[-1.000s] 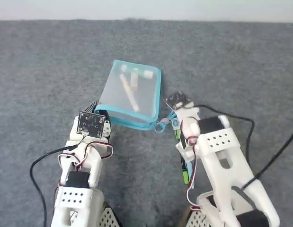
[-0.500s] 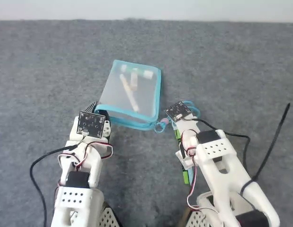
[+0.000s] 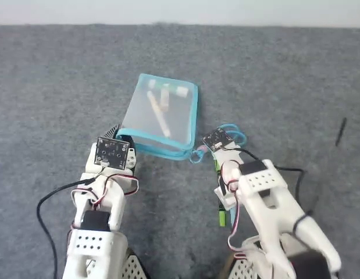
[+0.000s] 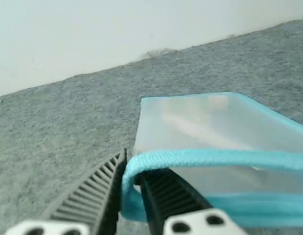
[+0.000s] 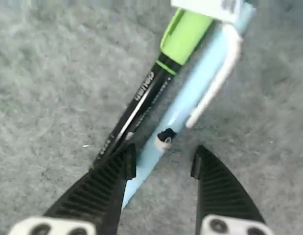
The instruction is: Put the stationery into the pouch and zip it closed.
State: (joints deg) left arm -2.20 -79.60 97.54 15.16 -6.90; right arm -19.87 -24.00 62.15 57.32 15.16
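Note:
The translucent pouch [image 3: 162, 119] with blue trim lies at mid-table, and a few pale sticks show inside it. Its blue zip pull [image 3: 197, 154] lies at the near right corner. My left gripper [image 4: 132, 193] is shut on the pouch's [image 4: 210, 132] blue edge at the near left corner. A light blue pen [image 5: 190, 110] and a black marker with a green cap [image 5: 146, 93] lie side by side on the carpet. My right gripper [image 5: 163, 164] hangs open just above them, with the blue pen's barrel between its fingers. In the high view the marker's green end [image 3: 222, 217] pokes out beside the right arm.
Grey carpet [image 3: 296, 75] covers the table all round. A blue cord loop [image 3: 233, 137] lies by the right arm's wrist. Black cables [image 3: 52, 197] trail from the left arm toward the near edge and from the right arm out to the right.
The right arm's wrist has come down toward the carpet, still near the pouch's zip pull, and its cable has swung. The left arm and pouch have stayed still.

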